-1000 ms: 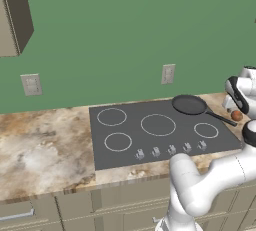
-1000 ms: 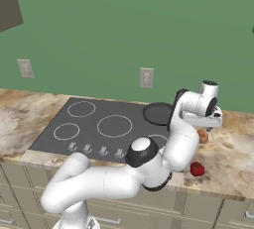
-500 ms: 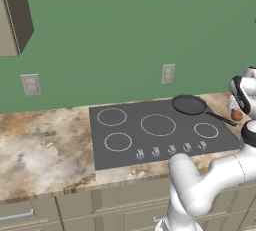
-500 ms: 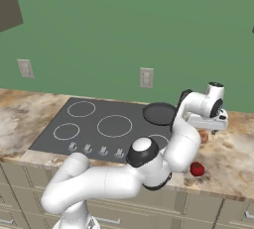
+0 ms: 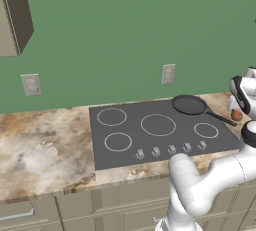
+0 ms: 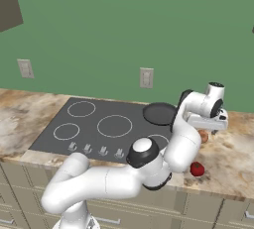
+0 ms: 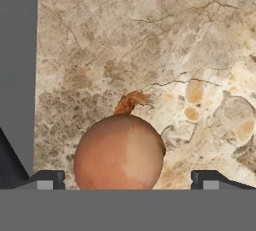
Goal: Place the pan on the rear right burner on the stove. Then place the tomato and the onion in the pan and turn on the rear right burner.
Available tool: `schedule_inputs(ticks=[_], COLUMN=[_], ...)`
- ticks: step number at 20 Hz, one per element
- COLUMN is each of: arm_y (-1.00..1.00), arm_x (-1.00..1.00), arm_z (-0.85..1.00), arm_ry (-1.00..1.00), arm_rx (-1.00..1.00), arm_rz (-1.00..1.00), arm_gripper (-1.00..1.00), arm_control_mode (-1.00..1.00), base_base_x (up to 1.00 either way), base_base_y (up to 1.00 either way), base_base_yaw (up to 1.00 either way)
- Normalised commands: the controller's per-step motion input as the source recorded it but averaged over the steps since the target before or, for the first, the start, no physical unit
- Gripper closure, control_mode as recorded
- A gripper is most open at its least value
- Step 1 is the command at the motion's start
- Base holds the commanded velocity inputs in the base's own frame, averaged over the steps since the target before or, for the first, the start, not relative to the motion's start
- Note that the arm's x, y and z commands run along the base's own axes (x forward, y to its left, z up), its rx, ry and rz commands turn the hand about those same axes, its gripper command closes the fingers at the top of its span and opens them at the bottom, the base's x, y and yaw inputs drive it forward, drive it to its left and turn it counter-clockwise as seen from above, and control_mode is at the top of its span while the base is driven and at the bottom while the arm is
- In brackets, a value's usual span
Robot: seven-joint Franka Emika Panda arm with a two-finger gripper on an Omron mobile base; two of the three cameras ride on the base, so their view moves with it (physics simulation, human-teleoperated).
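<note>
Arm is folded up from the base and reaches over the right end of the counter (image 6: 233, 148), hand pointing down. In the right base view the gripper (image 6: 211, 130) hangs at right of centre, directly above the onion (image 6: 203, 136). In the left base view the wrist sits at the far right edge, the onion (image 5: 237, 115) just below it.

Hand view: gripper (image 7: 128, 179) jaws spread wide, nothing held. The fingertips (image 7: 47, 179) sit at lower left and lower right, with the onion (image 7: 120, 157) low centre between them and clear gaps on both sides. The onion rests on marbled counter (image 7: 150, 50); its stem points toward the top of the frame.

The pan (image 5: 189, 105) sits on the stove (image 5: 150, 147), over the rear right burner (image 5: 181, 99) as far as I can tell, handle running toward lower right. In the right base view, pan (image 6: 159, 113) is partly behind the arm.

The tomato (image 6: 197, 169) is on the counter at lower right, well apart from the onion, nearer the front edge.
</note>
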Motion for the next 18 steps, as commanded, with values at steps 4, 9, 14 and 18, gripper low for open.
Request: schedule_inputs(ticks=[4,9,14,18], arm_y=[0.00,0.01,0.00,0.00], arm_x=[0.00,0.00,0.00,0.00], arm_z=[-0.20,-0.11,-0.11,-0.26], arm_ry=[0.00,0.00,0.00,0.00], arm_rx=[0.00,0.00,0.00,0.00], arm_rz=[0.00,0.00,0.00,0.00], arm_gripper=[-1.00,-1.00,-1.00,-1.00], arm_control_mode=[-1.00,-1.00,-1.00,-1.00], base_base_x=[0.00,0.00,0.00,0.00], base_base_y=[0.00,0.00,0.00,0.00], base_base_yaw=[0.00,0.00,0.00,0.00])
